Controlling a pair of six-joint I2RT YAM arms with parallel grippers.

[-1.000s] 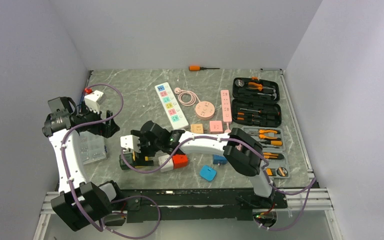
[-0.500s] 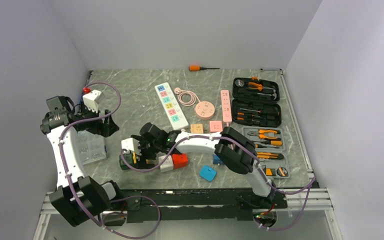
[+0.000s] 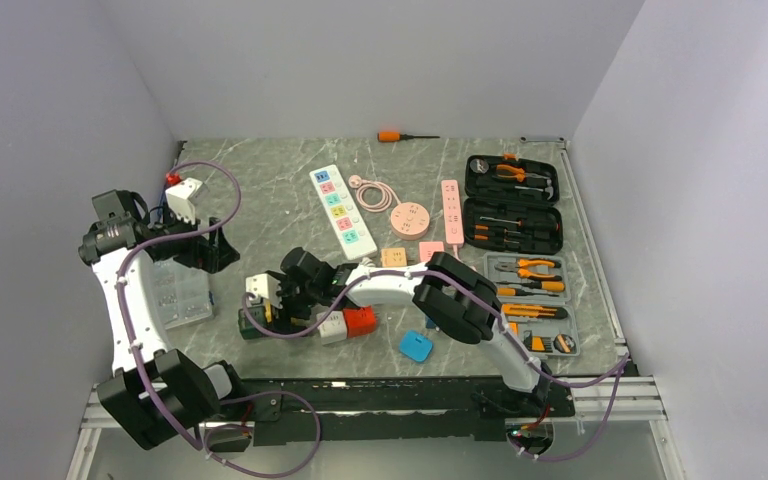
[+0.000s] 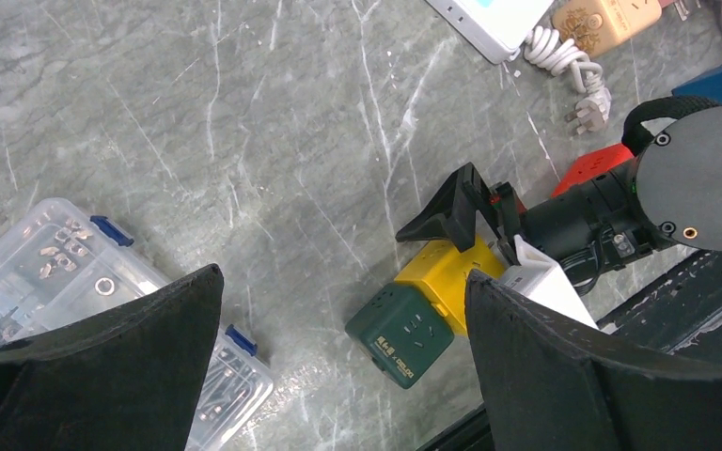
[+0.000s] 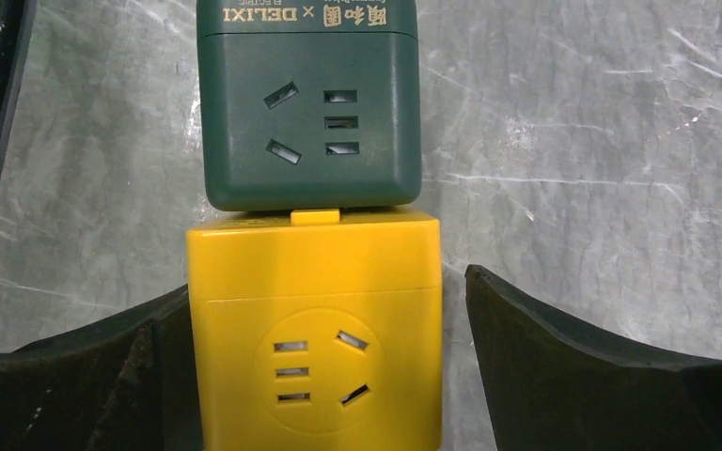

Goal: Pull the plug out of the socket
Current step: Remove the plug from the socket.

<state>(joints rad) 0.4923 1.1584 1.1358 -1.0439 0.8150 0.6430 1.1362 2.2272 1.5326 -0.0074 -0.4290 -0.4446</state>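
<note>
Right tool (image 5: 329, 305) straddles the yellow cube (image 5: 315, 357), jaws open, one finger clear of it. The cube is plugged against the green cube (image 5: 310, 113) near the worktop's (image 3: 280, 190) front-left edge. Left tool (image 4: 343, 274) hangs wide open.

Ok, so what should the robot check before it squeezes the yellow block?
1. The right end effector straddles the yellow plastic cube adapter: ok.
2. Both fingers pressed on that cube: not ok; one finger stands apart from its side.
3. The yellow cube joined to the dark green plastic cube socket: ok, they sit flush.
4. The green cube held down: not ok; the left end effector hovers open above the marble-patterned table, gripping nothing.
5. The purple cable clear of the cubes: cannot tell.
</note>
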